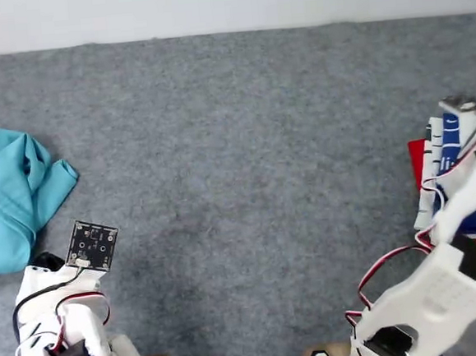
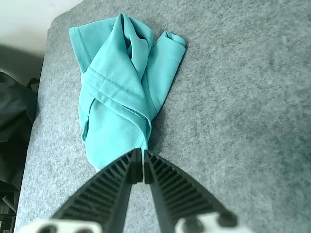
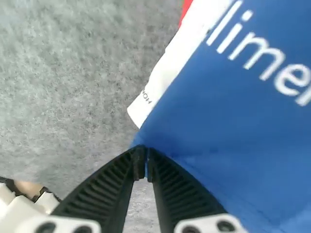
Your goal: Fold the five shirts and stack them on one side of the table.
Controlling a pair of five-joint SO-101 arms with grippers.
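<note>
At the table's left edge a crumpled teal shirt (image 1: 8, 196) lies unfolded. The left gripper (image 2: 143, 165) sits just beside it, jaws clenched and empty. The right gripper (image 3: 146, 164) is clenched at the blue shirt's (image 3: 233, 126) edge on the right-side shirt stack (image 1: 437, 166); can't tell if it pinches fabric.

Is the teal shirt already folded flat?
No, the teal shirt lies crumpled in a heap on the grey mat.
</note>
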